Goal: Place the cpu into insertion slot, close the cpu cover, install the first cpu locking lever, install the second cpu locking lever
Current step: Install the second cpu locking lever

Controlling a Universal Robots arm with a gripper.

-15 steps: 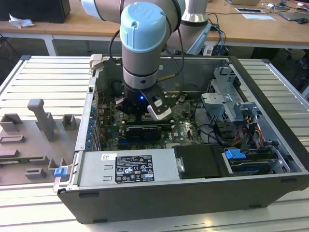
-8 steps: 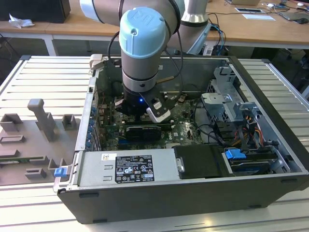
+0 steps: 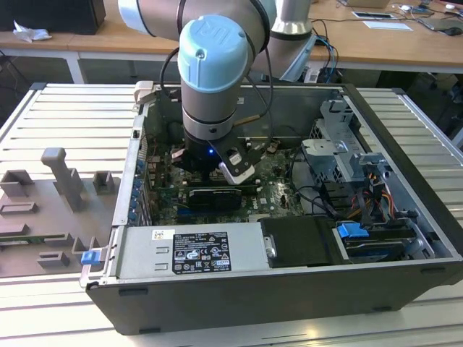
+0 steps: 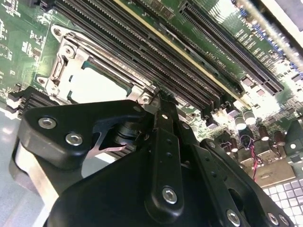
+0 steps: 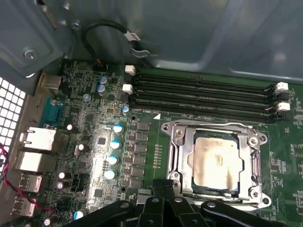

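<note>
The cpu [image 5: 215, 161] lies flat in the insertion slot [image 5: 176, 134], its pale metal top showing through the window of the cpu cover [image 5: 187, 156]. The cover lies down flat around it. Both wrist views show this; the chip [image 4: 97, 87] and cover frame [image 4: 66, 64] look bright in the second wrist view. A thin wire lever [image 5: 213, 125] runs flat along the socket edge beside the memory slots. My gripper [image 5: 165, 185] is shut with nothing between its fingers, its tip [image 4: 160, 100] just off one socket corner. The arm [image 3: 210, 94] reaches down into the open computer case [image 3: 405, 137].
Long black memory slots [image 5: 203, 97] run beside the socket. Capacitors [image 5: 113, 144] and rear ports [image 5: 38, 139] lie on the board's other side. A power supply [image 3: 188, 249], black card [image 3: 213, 196] and drive cage [image 3: 340, 159] crowd the case. Grey fixtures [image 3: 65, 181] stand at the exterior view's left.
</note>
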